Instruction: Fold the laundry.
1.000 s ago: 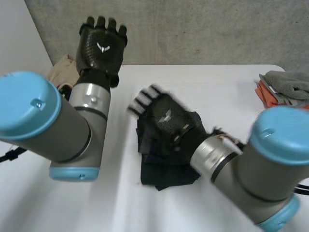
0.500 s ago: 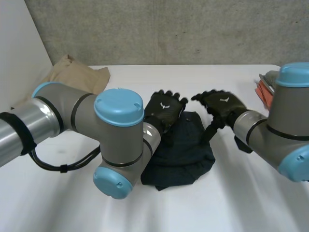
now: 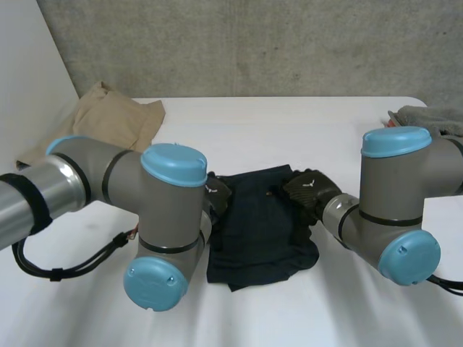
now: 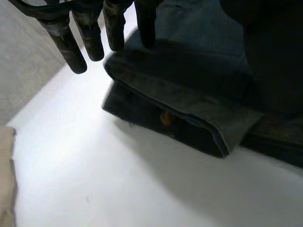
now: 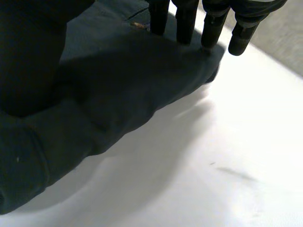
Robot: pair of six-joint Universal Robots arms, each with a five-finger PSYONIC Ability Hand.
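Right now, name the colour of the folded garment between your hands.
Plain dark blue folded garment; see head view.

The dark blue garment [image 3: 260, 224] is thick woven cloth, matt, with a stitched hem and one small brass-coloured stud [image 4: 165, 118] that glints. My left hand [image 4: 90, 35] and right hand [image 5: 213, 28] look like matt black plastic. The table [image 3: 289, 130] under the garment is smooth, white and faintly shiny. Far left of the garment lies soft tan cloth [image 3: 108, 119], and the wall [image 3: 253, 43] behind it is rough concrete.
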